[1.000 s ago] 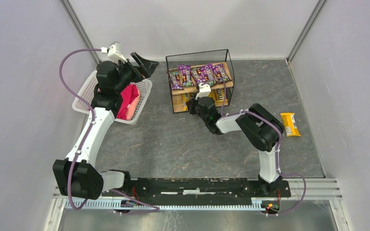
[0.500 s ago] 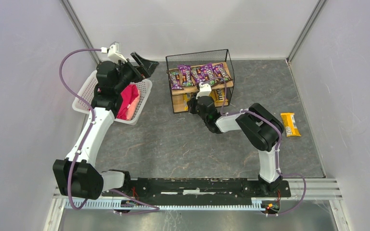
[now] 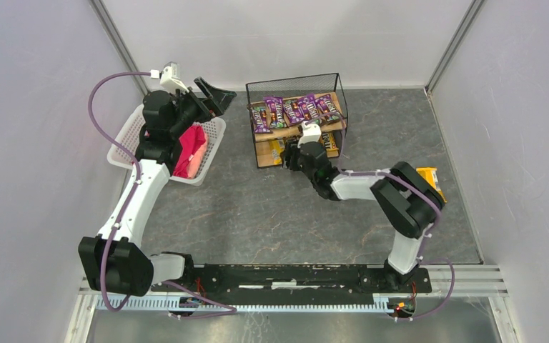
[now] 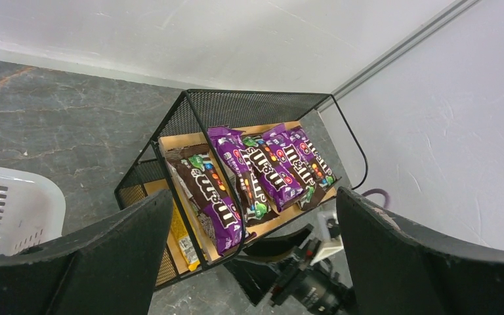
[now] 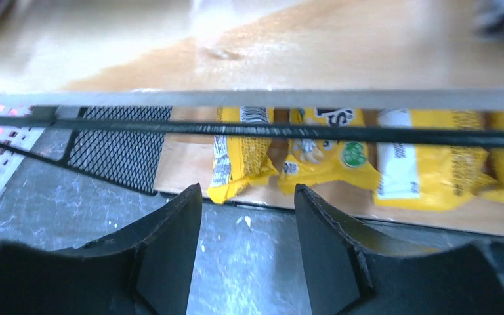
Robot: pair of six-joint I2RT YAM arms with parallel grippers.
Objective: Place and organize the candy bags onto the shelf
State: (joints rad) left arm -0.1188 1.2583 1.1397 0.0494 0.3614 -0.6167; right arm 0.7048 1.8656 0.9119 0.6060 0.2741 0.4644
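Grey marbled tabletop (image 3: 257,214) ran between plain white walls, and the wire-mesh shelf (image 4: 249,108) stood at 12 o'clock from its middle, near the back wall. Purple M&M's bags (image 3: 297,109) lay side by side across its upper wooden board, and a row of yellow candy bags (image 5: 321,154) lay on the lower board behind the front wire. The right gripper (image 5: 246,203) was low at the shelf's 6 o'clock side, pointed at the lower tier, its fingers moderately apart with nothing between them and only bare table below. The left gripper (image 4: 254,197) hung at 9 o'clock from the shelf, above the white lattice basket (image 3: 125,146) that held a pink-red bundle (image 3: 191,150); its fingers were spread wide and gripped nothing. One loose yellow bag (image 3: 434,189) lay flat on the table at 4 o'clock from the shelf, well apart from it and partly hidden behind the right arm's elbow. By my reading the lower-tier placement was just finished and the task was nearly done, with that single bag left to fetch. The next move would call for drawing the right arm clear of the front wire, swinging it toward 3 o'clock, and coming down over the bag with the fingers open enough to pinch its thin, slippery edge
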